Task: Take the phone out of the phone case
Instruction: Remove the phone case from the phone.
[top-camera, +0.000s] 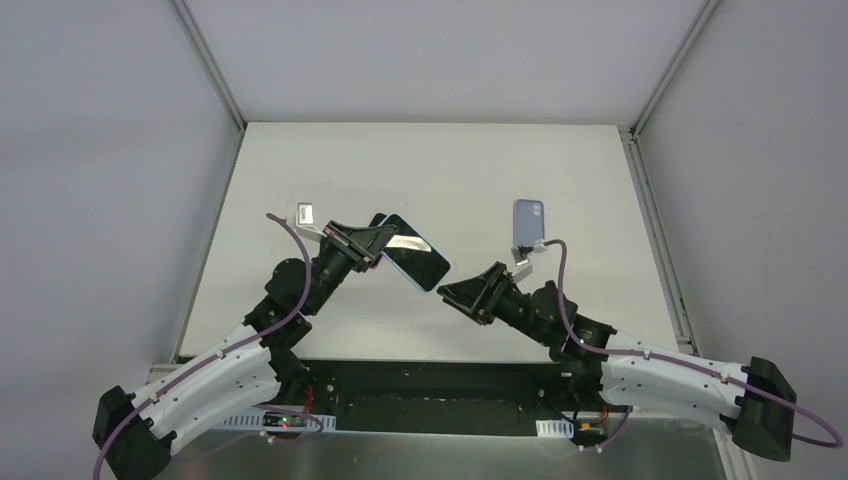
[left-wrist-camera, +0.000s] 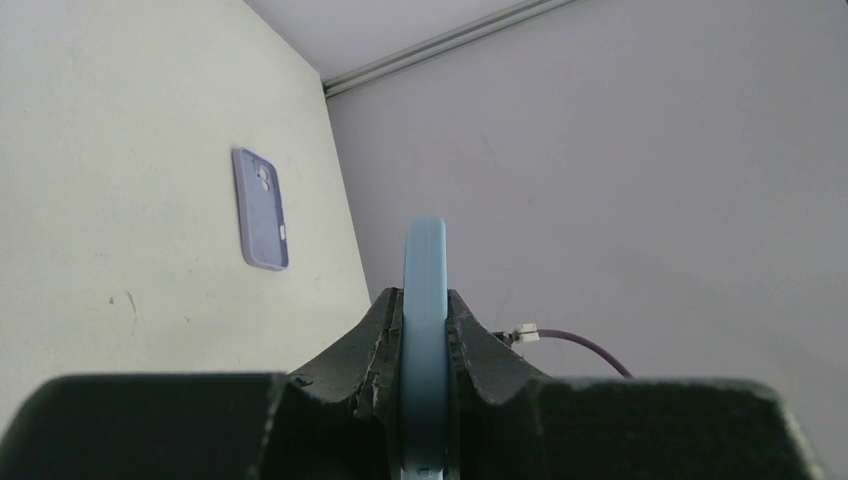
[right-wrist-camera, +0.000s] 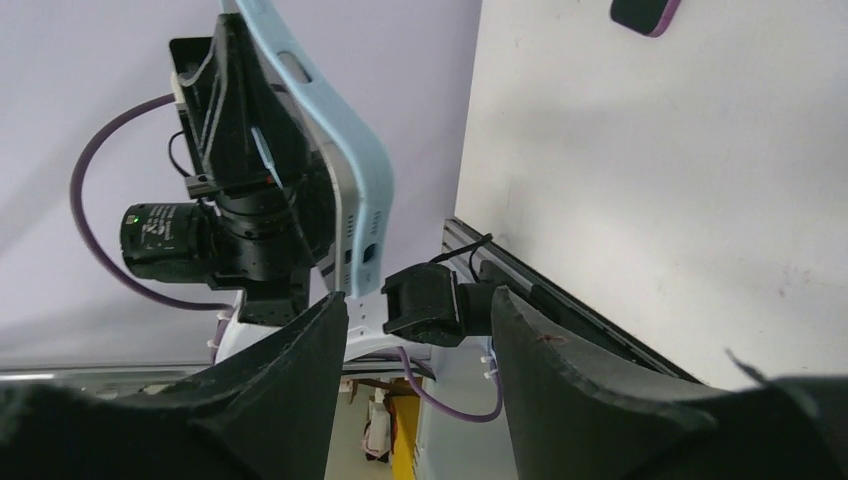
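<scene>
Left gripper (left-wrist-camera: 424, 305) is clenched on the cased phone (top-camera: 415, 254), held on edge at frame centre. Right gripper (top-camera: 452, 291) is kept parted, empty, just beside its lower corner. Blue case (right-wrist-camera: 365, 165) is judged soft and peelable at a corner lip, the phone stiff and fragile.

Soft, even light fills the white enclosure: the table (top-camera: 450, 170) is bright and shadows are barely marked. A pale streak of glare crosses the phone (top-camera: 415, 255) screen just beyond the left claw (top-camera: 385, 243). In the wrist views the nearest claw parts look dark and slightly blurred, and the right claw (right-wrist-camera: 418, 300) is almost black.
</scene>
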